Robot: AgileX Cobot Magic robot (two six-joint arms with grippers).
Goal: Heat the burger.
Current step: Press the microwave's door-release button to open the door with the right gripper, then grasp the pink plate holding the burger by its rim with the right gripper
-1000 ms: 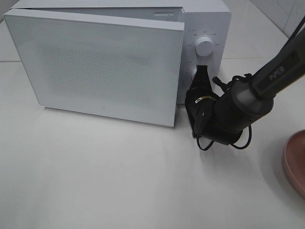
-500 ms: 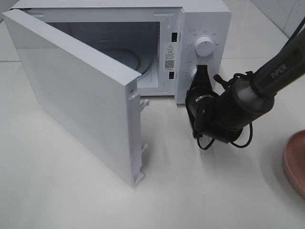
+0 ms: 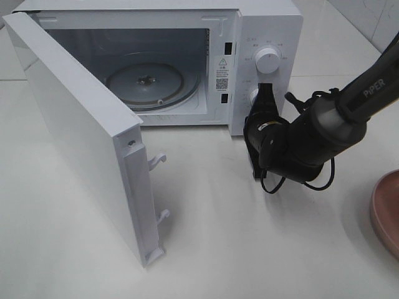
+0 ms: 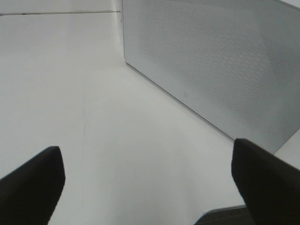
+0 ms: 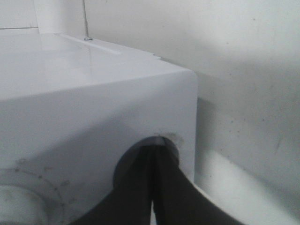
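White microwave (image 3: pixel 268 25) — door (image 3: pixel 75 143) standing open, glass turntable (image 3: pixel 153 84) inside.

place: kitchen-style robot test bench | signs: white microwave (image 3: pixel 268 28) with glass turntable (image 3: pixel 153 84) | bare white surface (image 3: pixel 249 249) | tiled wall (image 3: pixel 368 15) | pink plate (image 3: pixel 386 212) | arm (image 3: pixel 349 112) marked PIPER

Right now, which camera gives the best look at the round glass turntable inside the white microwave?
The high exterior view: the round glass turntable lies visible past the open white door. The left wrist view shows only that door's outer face, the right wrist view only a corner of the microwave.
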